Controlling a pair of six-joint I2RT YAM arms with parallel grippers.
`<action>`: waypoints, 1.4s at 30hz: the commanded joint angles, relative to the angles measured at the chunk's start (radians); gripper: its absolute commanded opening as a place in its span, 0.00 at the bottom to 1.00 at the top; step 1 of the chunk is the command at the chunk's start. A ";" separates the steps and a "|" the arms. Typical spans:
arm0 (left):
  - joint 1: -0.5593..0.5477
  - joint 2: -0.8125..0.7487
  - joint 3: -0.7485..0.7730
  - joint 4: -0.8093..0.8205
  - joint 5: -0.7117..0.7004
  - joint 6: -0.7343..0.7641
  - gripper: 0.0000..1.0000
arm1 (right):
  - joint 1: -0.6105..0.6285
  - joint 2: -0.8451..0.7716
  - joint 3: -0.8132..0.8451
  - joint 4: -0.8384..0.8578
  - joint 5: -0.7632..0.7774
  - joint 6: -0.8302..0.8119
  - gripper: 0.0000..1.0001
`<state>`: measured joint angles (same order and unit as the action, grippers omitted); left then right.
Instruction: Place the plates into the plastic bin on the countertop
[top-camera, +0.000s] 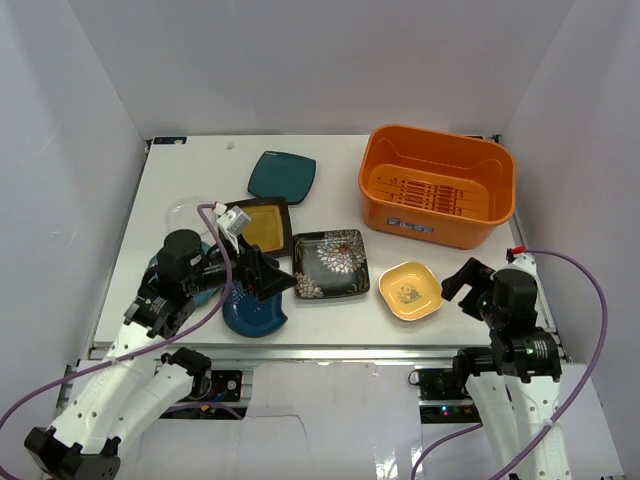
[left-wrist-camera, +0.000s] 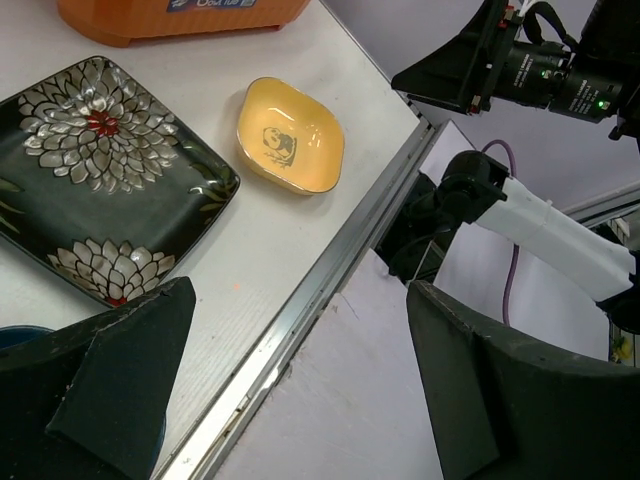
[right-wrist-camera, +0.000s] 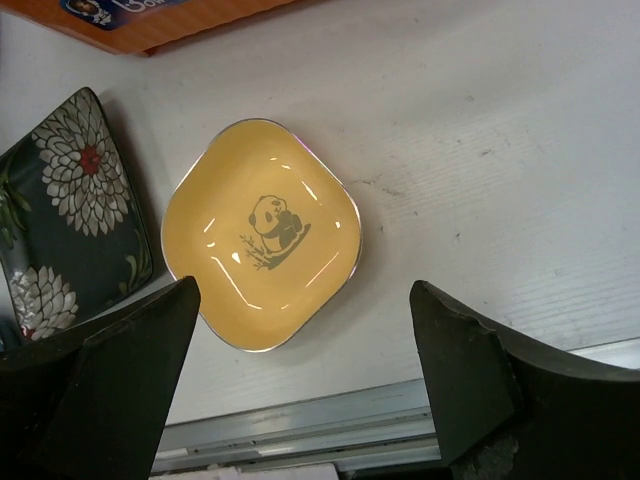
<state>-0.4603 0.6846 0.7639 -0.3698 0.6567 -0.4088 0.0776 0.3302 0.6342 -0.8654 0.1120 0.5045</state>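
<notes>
Hovering over the near edge of the worktop (top-camera: 200, 170): left claw (top-camera: 272, 277) and right claw (top-camera: 460, 285), jaws apart on both. Right is beside the small yellow plate (top-camera: 410, 290), left is above the blue plate (top-camera: 255, 315). Floral plate (top-camera: 331, 264) sits between them. Teal plate (top-camera: 281, 176) and black-rimmed yellow plate (top-camera: 262, 226) are further back. Orange bin (top-camera: 470, 232) is back right, all plates outside it.

The orange bin (top-camera: 455, 231) stands upright at the table's (top-camera: 200, 170) far right corner. Outside it, lying flat: the teal plate (top-camera: 281, 175) and black-rimmed yellow plate (top-camera: 262, 226) mid-table; the floral plate (top-camera: 331, 264), small yellow plate (top-camera: 410, 290) and blue plate (top-camera: 255, 315) near the front edge.
</notes>
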 joint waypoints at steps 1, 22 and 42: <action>-0.003 0.003 -0.021 0.009 -0.041 -0.015 0.98 | -0.006 0.016 -0.057 0.069 -0.040 0.077 0.91; -0.008 0.055 -0.160 -0.011 -0.241 -0.067 0.90 | -0.006 0.269 -0.453 0.545 -0.132 0.255 0.56; -0.009 0.323 0.032 -0.092 -0.413 -0.153 0.69 | -0.006 0.246 0.295 0.279 -0.295 0.061 0.08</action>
<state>-0.4664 0.9665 0.7437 -0.4526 0.2443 -0.5297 0.0776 0.4786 0.7883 -0.6739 -0.1284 0.6697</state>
